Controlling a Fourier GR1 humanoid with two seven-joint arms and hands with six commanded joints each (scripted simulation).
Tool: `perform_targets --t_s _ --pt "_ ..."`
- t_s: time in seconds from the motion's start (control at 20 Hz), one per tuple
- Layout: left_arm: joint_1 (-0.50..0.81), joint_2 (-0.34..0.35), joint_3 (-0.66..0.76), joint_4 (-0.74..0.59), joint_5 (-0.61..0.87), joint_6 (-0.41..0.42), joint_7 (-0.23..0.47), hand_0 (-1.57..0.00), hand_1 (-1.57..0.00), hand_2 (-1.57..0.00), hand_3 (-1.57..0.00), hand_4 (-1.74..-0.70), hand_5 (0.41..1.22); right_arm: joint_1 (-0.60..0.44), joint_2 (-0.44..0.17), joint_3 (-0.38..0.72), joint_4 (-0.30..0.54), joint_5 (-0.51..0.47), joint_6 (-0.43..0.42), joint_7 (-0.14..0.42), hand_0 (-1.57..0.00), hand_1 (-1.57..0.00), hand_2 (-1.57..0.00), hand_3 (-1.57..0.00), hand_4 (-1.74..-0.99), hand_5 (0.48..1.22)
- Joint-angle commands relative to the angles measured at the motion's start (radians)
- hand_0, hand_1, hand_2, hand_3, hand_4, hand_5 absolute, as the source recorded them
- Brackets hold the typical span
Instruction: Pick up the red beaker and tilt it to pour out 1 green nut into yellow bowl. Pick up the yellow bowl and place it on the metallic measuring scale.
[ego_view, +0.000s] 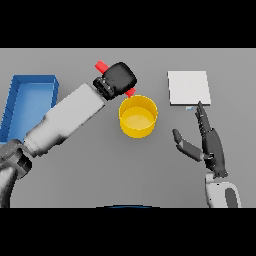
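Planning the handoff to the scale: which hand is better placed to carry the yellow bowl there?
The right hand: it is open and free, to the right of the yellow bowl and just in front of the scale. The left hand is shut on the red beaker.

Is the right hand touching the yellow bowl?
Apart. In the head view, bare table separates the open right hand from the bowl, which sits to its left.

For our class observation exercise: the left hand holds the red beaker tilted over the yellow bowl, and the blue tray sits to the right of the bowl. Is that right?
Not quite. The head view shows the blue tray to the left of the yellow bowl, not the right. The rest stands: the left hand holds the red beaker tilted over the bowl.
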Motion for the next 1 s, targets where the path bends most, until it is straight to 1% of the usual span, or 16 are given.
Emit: perform_targets --t_s 0.0,0.05,0.1,0.15,0.2,0.35,0.4,0.45,0.5,0.55,0.65,0.75,0.8,0.85,0.9,0.95 --pt "-0.021 0.004 -0.020 0.012 -0.020 -0.010 -0.014 -1.57 -1.57 -1.57 -1.50 -1.73 1.220 0.000 -0.003 -0.003 0.001 0.004 -0.005 -0.011 0.00 0.00 0.00 0.00 -1.213 0.591" --pt "-0.034 -0.008 -0.041 0.014 -0.039 -0.017 -0.016 -1.57 -1.57 -1.57 -1.51 -1.73 1.220 0.007 -0.001 0.002 -0.008 0.008 -0.006 -0.020 0.00 0.00 0.00 0.00 -1.205 0.584" --pt "-0.038 0.006 -0.066 0.008 -0.060 -0.015 -0.042 -1.57 -1.57 -1.57 -1.52 -1.73 1.220 0.009 -0.002 -0.002 -0.018 0.003 -0.007 -0.013 0.00 0.00 0.00 0.00 -1.193 0.578" --pt "-0.060 0.010 -0.086 0.016 -0.081 -0.008 -0.063 -1.57 -1.57 -1.57 -1.53 -1.73 1.220 -0.002 0.005 -0.002 -0.010 0.003 -0.013 -0.005 0.00 0.00 0.00 0.00 -1.185 0.575" --pt "-0.075 0.000 -0.108 0.033 -0.104 -0.001 -0.067 -1.57 -1.57 -1.57 -1.54 -1.74 1.221 -0.009 0.001 0.000 -0.001 0.017 -0.017 -0.004 0.00 0.00 0.00 0.00 -1.173 0.572" --pt "-0.100 0.007 -0.171 0.040 -0.159 -0.011 -0.092 -1.57 -1.57 -1.57 -1.56 -1.74 1.221 -0.001 0.005 -0.002 0.005 0.004 -0.010 -0.030 0.00 0.00 0.00 0.00 -1.148 0.566" --pt "-0.104 0.009 -0.189 0.045 -0.177 0.003 -0.107 -1.57 -1.57 -1.57 -1.56 -1.74 1.221 -0.003 0.005 -0.001 -0.005 0.002 -0.010 -0.021 0.00 0.00 0.00 0.00 -1.147 0.566" --pt "-0.112 0.010 -0.205 0.049 -0.191 0.013 -0.127 -1.57 -1.57 -1.57 -1.56 -1.74 1.221 -0.010 0.003 -0.009 0.007 -0.004 -0.010 -0.019 0.00 0.00 0.00 0.00 -1.135 0.567" --pt "-0.125 0.006 -0.223 0.060 -0.212 0.011 -0.128 -1.57 -1.57 -1.57 -1.56 -1.74 1.221 -0.002 0.002 -0.004 -0.015 0.002 -0.013 -0.022 0.00 0.00 0.00 0.00 -1.130 0.565" --pt "-0.135 -0.001 -0.239 0.068 -0.229 0.019 -0.131 -1.57 -1.57 -1.57 -1.56 -1.74 1.221 0.003 0.010 0.004 -0.010 0.016 -0.021 -0.016 0.00 0.00 0.00 0.00 -1.129 0.566" --pt "-0.151 -0.015 -0.269 0.085 -0.260 0.031 -0.140 -1.57 -1.57 -1.57 -1.57 -1.73 1.221 -0.004 0.005 0.004 -0.008 0.020 -0.020 -0.022 0.00 0.00 0.00 0.00 -1.136 0.578" --pt "-0.165 -0.021 -0.300 0.108 -0.296 0.051 -0.144 -1.57 -1.57 -1.57 -1.57 -1.73 1.221 -0.003 0.004 0.001 -0.012 0.006 -0.011 -0.018 0.00 0.00 0.00 0.00 -1.135 0.580" --pt "-0.173 -0.024 -0.312 0.094 -0.306 0.039 -0.145 -1.57 -1.57 -1.57 -1.57 -1.73 1.221 -0.010 -0.001 -0.005 0.005 0.007 -0.012 -0.015 0.00 0.00 0.00 0.00 -1.133 0.579" --pt "-0.193 -0.037 -0.319 0.110 -0.320 0.052 -0.144 -1.57 -1.57 -1.57 -1.57 -1.73 1.221 -0.002 -0.001 -0.006 0.008 0.007 -0.013 -0.032 0.00 0.00 0.00 0.00 -1.130 0.577" --pt "-0.223 -0.041 -0.331 0.108 -0.335 0.051 -0.160 -1.57 -1.57 -1.57 -1.57 -1.73 1.221 0.000 0.001 -0.003 -0.003 0.011 -0.016 -0.044 0.00 0.00 0.00 0.00 -1.128 0.575" --pt "-0.249 -0.038 -0.341 0.116 -0.349 0.059 -0.173 -1.57 -1.57 -1.57 -1.57 -1.73 1.221 0.000 0.006 0.002 -0.006 0.014 -0.017 -0.036 0.00 0.00 0.00 0.00 -1.133 0.575"
